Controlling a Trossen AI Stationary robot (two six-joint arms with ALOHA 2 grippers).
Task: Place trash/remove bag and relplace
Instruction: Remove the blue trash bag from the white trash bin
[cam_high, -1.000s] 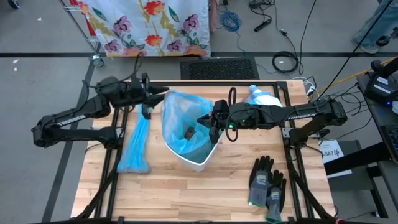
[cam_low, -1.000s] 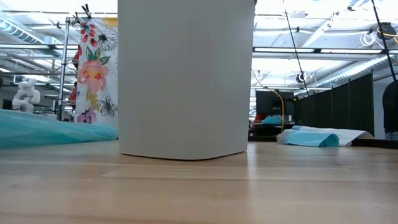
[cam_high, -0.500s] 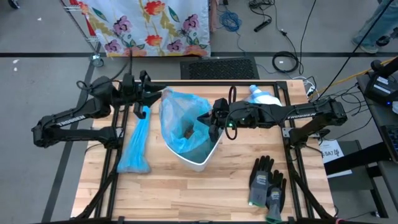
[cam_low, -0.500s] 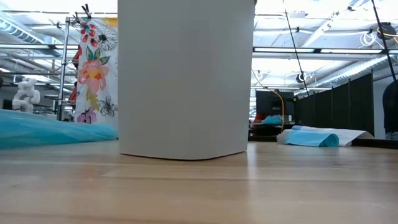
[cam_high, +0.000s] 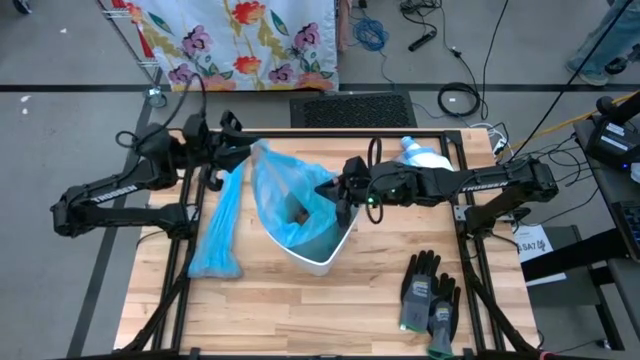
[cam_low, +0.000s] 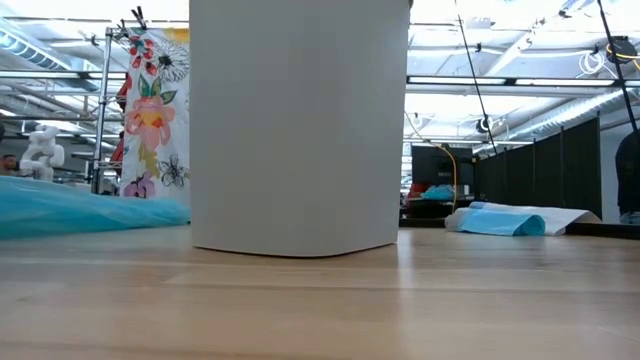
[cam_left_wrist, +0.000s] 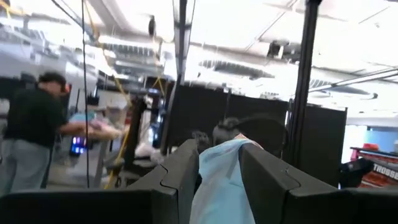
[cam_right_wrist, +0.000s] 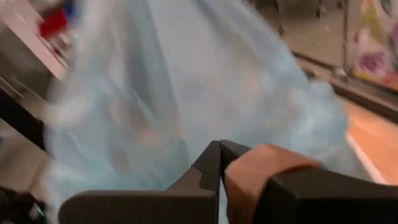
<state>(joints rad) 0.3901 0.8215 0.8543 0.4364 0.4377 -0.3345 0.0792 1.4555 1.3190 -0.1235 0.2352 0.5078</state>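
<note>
— Wooden tabletop, cluttered workshop behind. What have the tools got?

— The left gripper (cam_high: 243, 153) pinches the blue bag (cam_high: 285, 190) by its rim on the left arm's side, fingers partly closed on the film. The right gripper (cam_high: 338, 192) is clamped tight on the opposite rim, over the white bin (cam_high: 325, 258).

— And the trash?

— A brown wad (cam_high: 298, 212) lies deep in the bag. Thin, slippery, light film; I'd grip gathered rim, not a single layer.
</note>
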